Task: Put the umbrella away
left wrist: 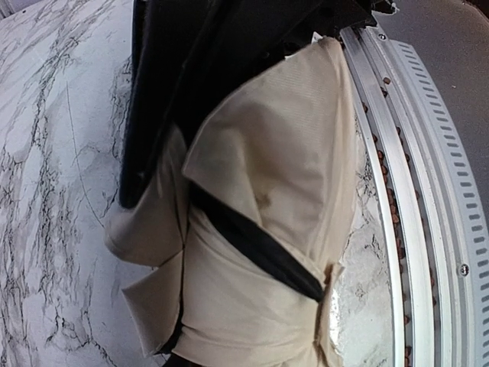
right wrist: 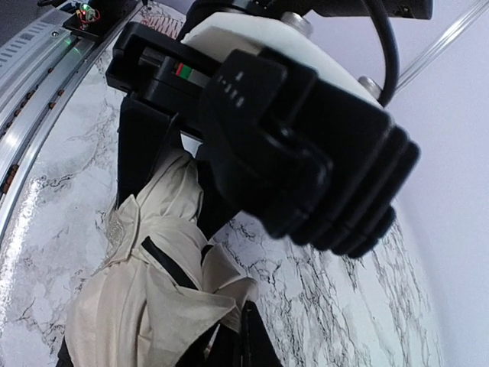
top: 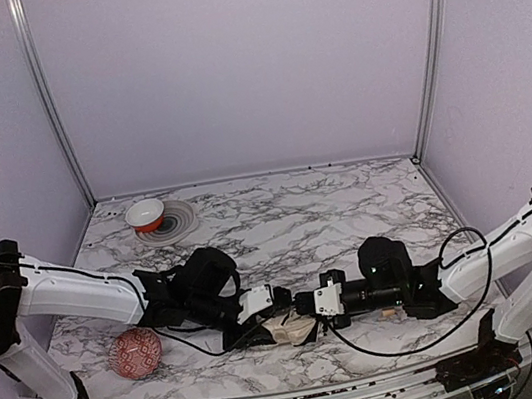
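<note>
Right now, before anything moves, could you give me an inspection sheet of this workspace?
Surface: white-grey marble-pattern tabletop.
Job's things: cream-beige fabric compact umbrella, folded, black strap across it, near the front edge.
Clutter: red patterned ball, front left; red-and-white small bowl on grey ringed disc, back left.
Grippers: left gripper closed on the umbrella; right gripper at it, jaw state unclear.
Cables: black cable loops over the table by the right arm.
Surroundings: lilac walls, aluminium frame posts.
</note>
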`<action>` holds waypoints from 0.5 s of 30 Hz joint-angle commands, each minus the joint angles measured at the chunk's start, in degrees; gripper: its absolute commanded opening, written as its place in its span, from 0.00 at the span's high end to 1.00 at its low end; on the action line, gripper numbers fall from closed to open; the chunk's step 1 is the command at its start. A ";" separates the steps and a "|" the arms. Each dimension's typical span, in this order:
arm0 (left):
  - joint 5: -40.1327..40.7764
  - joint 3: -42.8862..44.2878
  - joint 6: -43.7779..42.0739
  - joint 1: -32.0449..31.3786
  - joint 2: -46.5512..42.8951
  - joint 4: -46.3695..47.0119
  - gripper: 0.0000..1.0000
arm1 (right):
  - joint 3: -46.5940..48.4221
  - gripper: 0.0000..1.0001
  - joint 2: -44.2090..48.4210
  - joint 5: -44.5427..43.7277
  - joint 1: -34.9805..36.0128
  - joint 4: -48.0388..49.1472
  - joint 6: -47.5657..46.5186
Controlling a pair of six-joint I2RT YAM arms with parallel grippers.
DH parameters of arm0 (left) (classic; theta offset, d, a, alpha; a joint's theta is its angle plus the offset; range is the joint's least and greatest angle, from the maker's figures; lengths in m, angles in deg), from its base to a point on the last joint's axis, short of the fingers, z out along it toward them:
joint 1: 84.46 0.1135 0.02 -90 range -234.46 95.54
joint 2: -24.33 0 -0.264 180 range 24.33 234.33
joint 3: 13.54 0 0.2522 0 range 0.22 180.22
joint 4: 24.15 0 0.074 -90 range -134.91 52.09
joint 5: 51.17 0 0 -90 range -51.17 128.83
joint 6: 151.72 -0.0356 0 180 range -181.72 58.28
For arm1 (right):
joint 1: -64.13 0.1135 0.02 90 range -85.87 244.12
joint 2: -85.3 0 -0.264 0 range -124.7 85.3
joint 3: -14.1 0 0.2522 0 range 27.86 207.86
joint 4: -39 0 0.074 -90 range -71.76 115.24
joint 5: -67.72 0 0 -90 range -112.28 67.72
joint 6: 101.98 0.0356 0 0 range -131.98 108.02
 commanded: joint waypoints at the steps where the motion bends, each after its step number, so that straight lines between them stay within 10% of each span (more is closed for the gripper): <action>1: 1.44 1.07 3.84 1.08 4.99 -8.21 1.00 | 4.40 1.00 3.08 2.79 1.31 13.67 -2.60; 9: 2.21 4.71 3.93 1.03 8.40 -8.08 1.00 | 7.58 1.00 -0.79 2.58 6.46 17.03 -3.06; 15: 7.67 4.46 5.99 1.00 9.20 -1.76 0.70 | 4.92 1.00 -5.26 2.91 7.83 19.10 -3.52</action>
